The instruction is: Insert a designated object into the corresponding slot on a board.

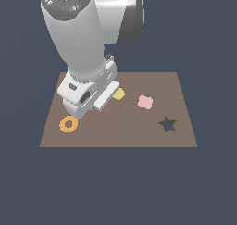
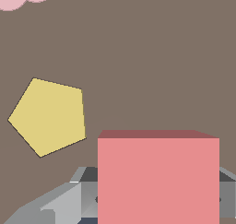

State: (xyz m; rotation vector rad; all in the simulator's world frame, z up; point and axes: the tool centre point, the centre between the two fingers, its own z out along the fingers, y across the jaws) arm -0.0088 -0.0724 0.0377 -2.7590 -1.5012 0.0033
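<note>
So in the exterior view the arm is bent low over the brown board (image 1: pixel 139 131), toward the exterior view's left, and it hides the end effector (image 1: pixel 95 101). A yellow piece (image 1: pixel 119 94) peeks out just beside it, with the orange ring (image 1: pixel 68 124), pink clover piece (image 1: pixel 145 102) and star cutout (image 1: pixel 167 124) around. Wrist view: the salmon-red block (image 2: pixel 158 179) sits between grey fingers (image 2: pixel 60 202), pinched by the look of it, beside the yellow pentagon.

backdrop: flat dark slate-blue surface (image 1: pixel 118 187) fills exterior view on all sides, uniform, no texture
walls/windows/furniture: none distinguishable
floor: no seam or horizon visible
light: even, diffuse, soft; no hard shadows
</note>
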